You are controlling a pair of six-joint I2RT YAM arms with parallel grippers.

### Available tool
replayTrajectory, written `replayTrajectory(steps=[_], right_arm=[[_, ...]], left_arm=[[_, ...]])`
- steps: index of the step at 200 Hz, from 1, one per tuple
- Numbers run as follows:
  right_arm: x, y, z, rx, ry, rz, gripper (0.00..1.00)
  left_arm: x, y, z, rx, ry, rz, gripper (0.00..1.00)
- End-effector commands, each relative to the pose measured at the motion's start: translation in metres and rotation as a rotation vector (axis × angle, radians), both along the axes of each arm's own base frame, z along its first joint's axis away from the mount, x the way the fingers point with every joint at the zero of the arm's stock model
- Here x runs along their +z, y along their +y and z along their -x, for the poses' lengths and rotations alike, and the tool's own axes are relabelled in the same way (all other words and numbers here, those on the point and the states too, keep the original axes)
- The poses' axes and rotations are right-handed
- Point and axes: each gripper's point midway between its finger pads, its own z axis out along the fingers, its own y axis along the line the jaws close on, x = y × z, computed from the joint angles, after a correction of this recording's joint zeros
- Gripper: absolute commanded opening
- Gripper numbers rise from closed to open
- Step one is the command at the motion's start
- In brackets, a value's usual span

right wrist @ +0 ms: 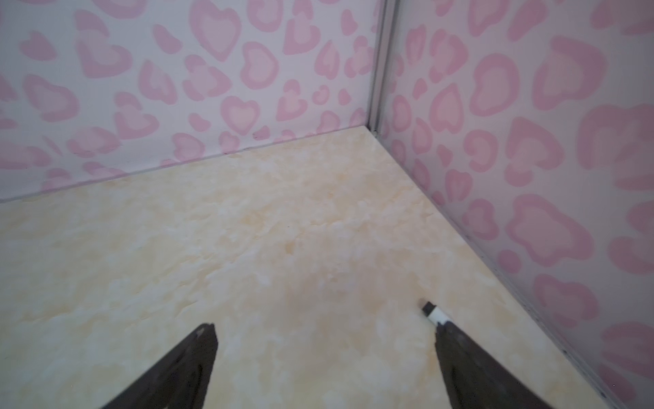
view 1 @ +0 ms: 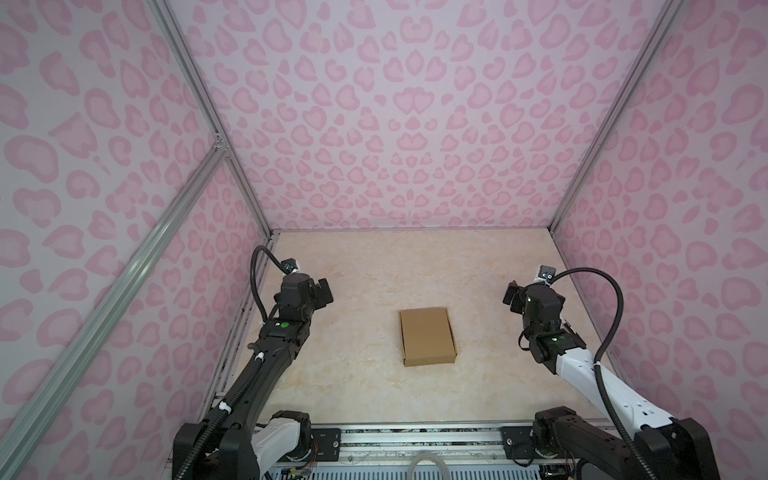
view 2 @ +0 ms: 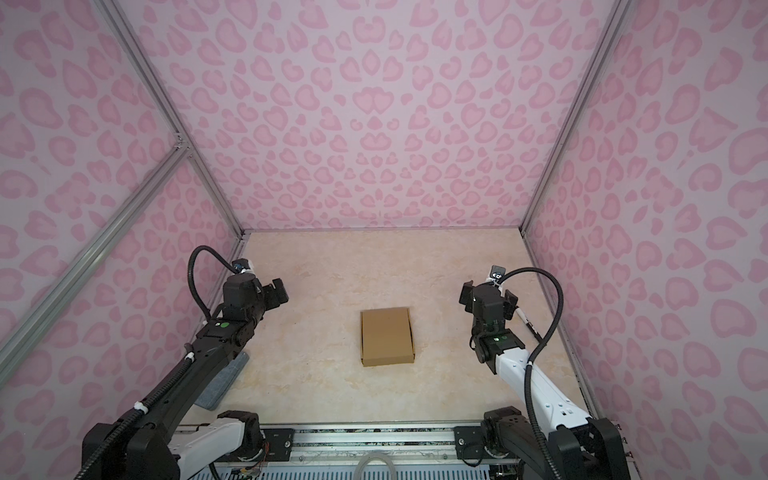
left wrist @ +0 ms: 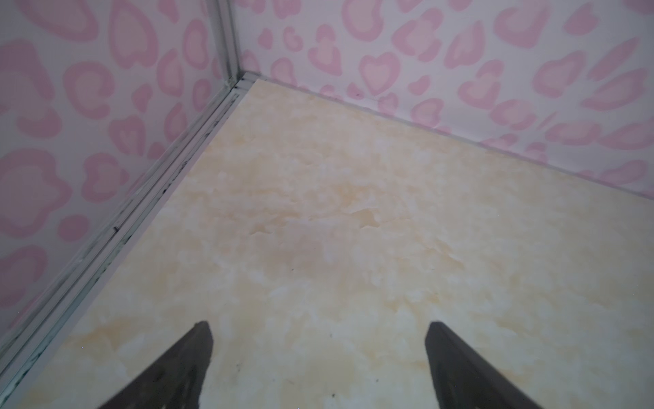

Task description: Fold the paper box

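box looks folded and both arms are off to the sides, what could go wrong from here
1. Nothing holds the paper box shut; it looks closed now, but it may spring open.
2. The marker pen lies beside the open right pincer; a sweep could knock it.
3. The grey felt block lies under the left arm; lowering could drag it.

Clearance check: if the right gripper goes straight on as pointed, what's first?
Right gripper would probably meet bare tabletop before the back wall; the marker lies beside one finger, off that line.
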Motion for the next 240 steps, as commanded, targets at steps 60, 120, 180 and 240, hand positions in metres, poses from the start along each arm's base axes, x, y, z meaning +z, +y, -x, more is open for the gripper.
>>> replayTrajectory(steps=[60,120,180,240], right_arm=[[-0.040,-0.050,-0.010,-0.119,-0.128,0.030,0.99],[-0.068,-0.023,-0.034,0.075,-0.068,0.023,0.99],[-0.072,-0.014,-0.033,0.143,-0.108,0.026,0.99],[-0.071,-0.017,-0.030,0.120,-0.121,0.026,0.99]], left_arm=[[-0.035,0.050,-0.015,0.102,-0.102,-0.088,0.97],[-0.041,0.036,-0.032,-0.045,-0.256,-0.086,0.97],[-0.054,0.007,-0.037,-0.190,-0.280,-0.130,0.97],[-0.050,0.027,-0.026,-0.004,-0.297,-0.188,0.97]])
